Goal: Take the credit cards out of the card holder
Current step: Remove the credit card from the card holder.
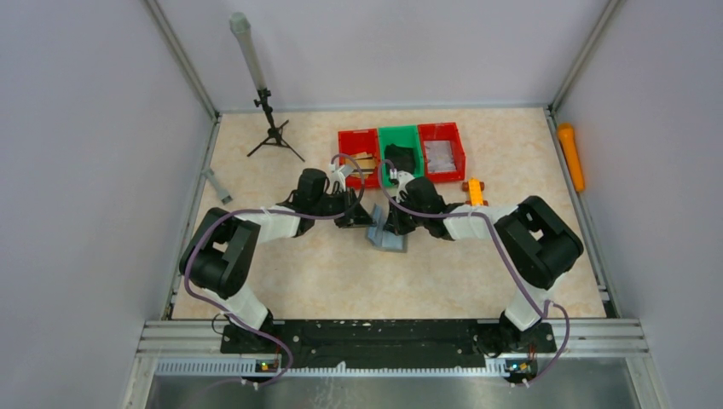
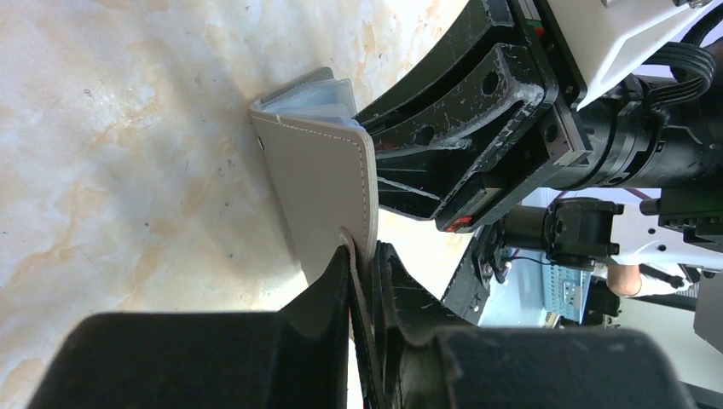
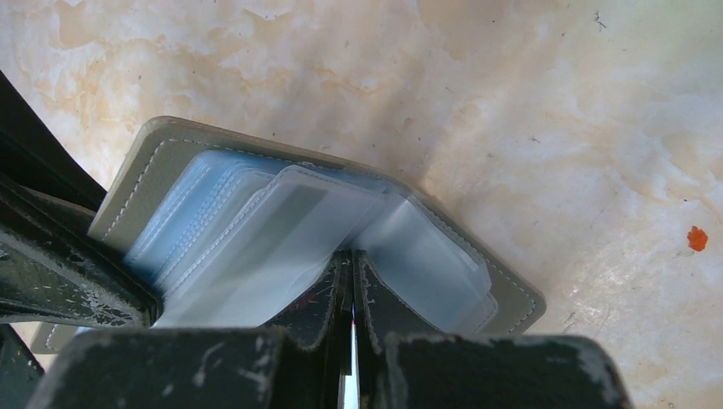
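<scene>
- Top external view: the card holder [image 1: 388, 238] lies part-open on the table [image 1: 477, 273], right at the tips of both arms. The left gripper [image 1: 356, 219] is at its left edge and the right gripper [image 1: 396, 223] is at its far edge
- Same view: beyond both sets of fingers stand a red bin [image 1: 358, 155], a green bin [image 1: 401, 153] and a second red bin [image 1: 442, 152] in a row
- Left wrist view: the left fingers [image 2: 328, 290] are narrow and clamped on one edge of the holder's grey cover. The cover runs away from the fingertips with its far corner on the table. Clear pockets [image 2: 320, 95] show at that far end, and the right gripper's black fingers sit just to the right of the cover
- Right wrist view: the right fingers [image 3: 379, 307] are nearly together, with only a slit between them. Their tips pinch the near edge of the fanned clear pockets, and the grey cover spreads out beyond the tips. The credit cards cannot be told apart from the pockets
</scene>
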